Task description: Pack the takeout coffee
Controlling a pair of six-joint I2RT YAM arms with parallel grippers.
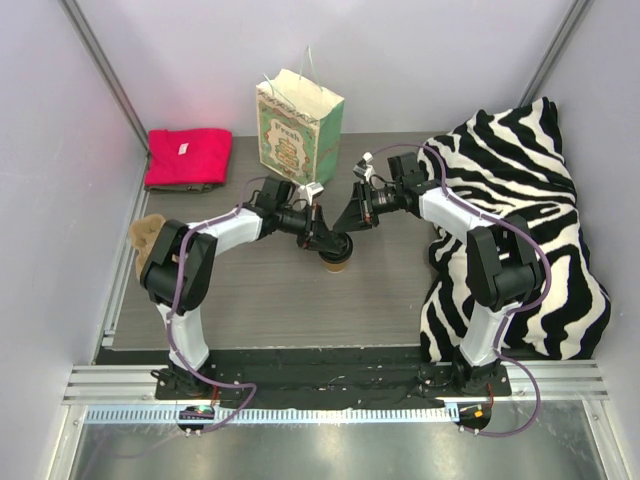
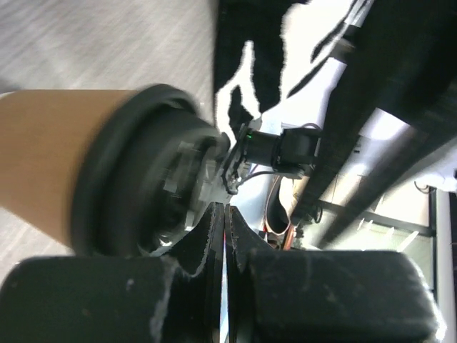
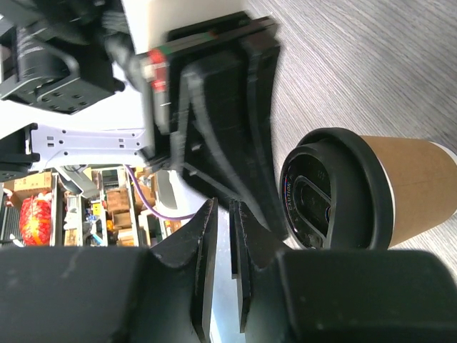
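Observation:
The takeout coffee cup point(image 1: 337, 263) stands upright on the grey table, tan kraft paper with its black lid point(image 1: 336, 246) on top. It also shows in the left wrist view point(image 2: 50, 153) with the lid point(image 2: 143, 175), and in the right wrist view point(image 3: 418, 189) with the lid point(image 3: 332, 189). My left gripper point(image 1: 326, 238) point(image 2: 223, 209) is shut and empty, its tips right by the lid's edge. My right gripper point(image 1: 353, 218) point(image 3: 223, 209) is slightly open and empty, just above and behind the cup. The white-and-green paper bag point(image 1: 298, 125) stands upright behind both grippers.
A red folded cloth point(image 1: 187, 157) lies at the back left. A zebra-striped cloth point(image 1: 520, 210) fills the right side. A tan object point(image 1: 148, 232) sits at the left edge beside the left arm. The two grippers are close together over the table's middle.

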